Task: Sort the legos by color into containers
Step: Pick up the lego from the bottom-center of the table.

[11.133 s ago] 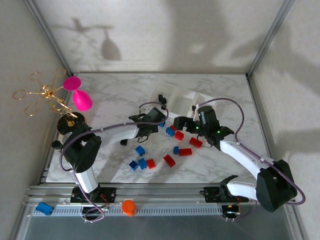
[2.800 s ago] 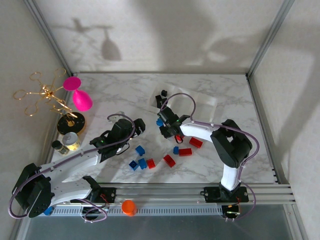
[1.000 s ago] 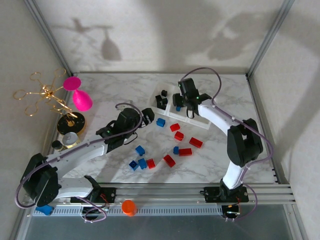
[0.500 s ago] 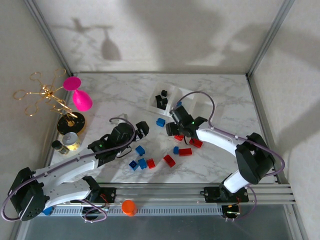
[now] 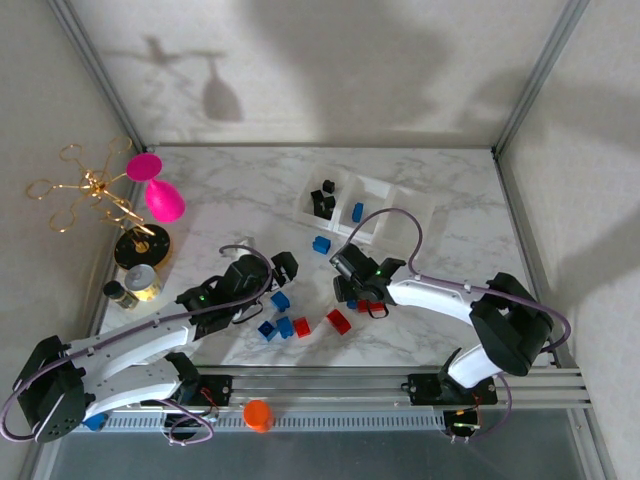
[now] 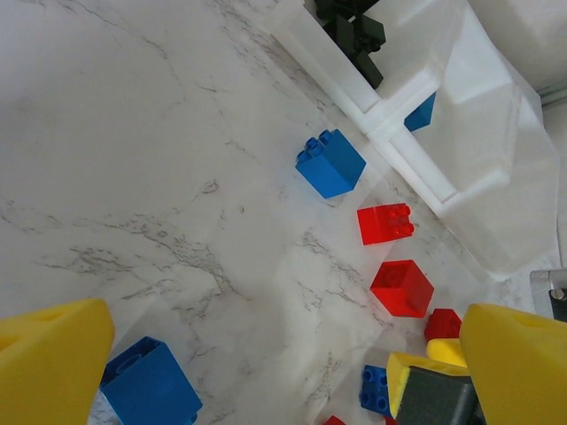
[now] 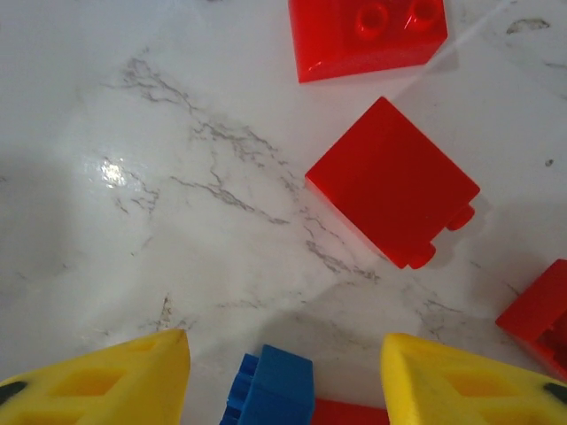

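Observation:
The white tray stands at the back centre, with black legos in its left compartment and one blue lego in the middle one. Loose red and blue legos lie in front of it. My right gripper is open low over the table. A small blue lego sits between its yellow fingers, with a gap on each side. Red legos lie just beyond. My left gripper is wide open and holds nothing. A blue lego lies by its left finger.
A gold wire stand with a pink goblet and a round base occupies the left side. A small jar stands in front of it. An orange knob rests on the front rail. A blue lego lies alone near the tray.
My right gripper has come from over the tray down to the loose legos and now straddles a blue one. A blue lego now lies in the middle compartment. My left gripper drew back slightly.

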Tool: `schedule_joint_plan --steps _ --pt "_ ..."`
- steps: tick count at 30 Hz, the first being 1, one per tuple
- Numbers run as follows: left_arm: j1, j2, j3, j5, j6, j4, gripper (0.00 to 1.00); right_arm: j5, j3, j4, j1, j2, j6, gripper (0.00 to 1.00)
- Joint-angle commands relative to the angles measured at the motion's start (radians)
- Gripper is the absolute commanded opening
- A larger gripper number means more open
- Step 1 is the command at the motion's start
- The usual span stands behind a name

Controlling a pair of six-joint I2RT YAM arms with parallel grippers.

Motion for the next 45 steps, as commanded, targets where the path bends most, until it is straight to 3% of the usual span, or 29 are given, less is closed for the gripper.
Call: schedule_joint_plan --steps 1,8,27,32,45 --pt "-0.012 0.012 -0.009 -0.032 -0.024 -0.007 1.0 0.035 0.006 -0.03 0.017 0.009 0.027 0.52" --pt "-0.023 0.026 -0.008 -0.042 -0.027 -0.013 1.0 0.065 0.013 -0.05 0.057 0.055 0.059 0.52" --pt "-0.026 0.033 0.001 -0.055 -0.017 -0.023 1.0 0.063 0.012 -0.016 0.08 0.056 0.067 0.22" --pt "-0.026 0.032 0.02 -0.07 0.0 -0.034 1.0 0.095 0.059 -0.03 0.078 0.01 0.031 0.2" --pt "0.02 0.083 0.155 -0.097 0.103 -0.039 1.0 0.081 0.331 0.032 -0.14 0.095 -0.149 0.21"
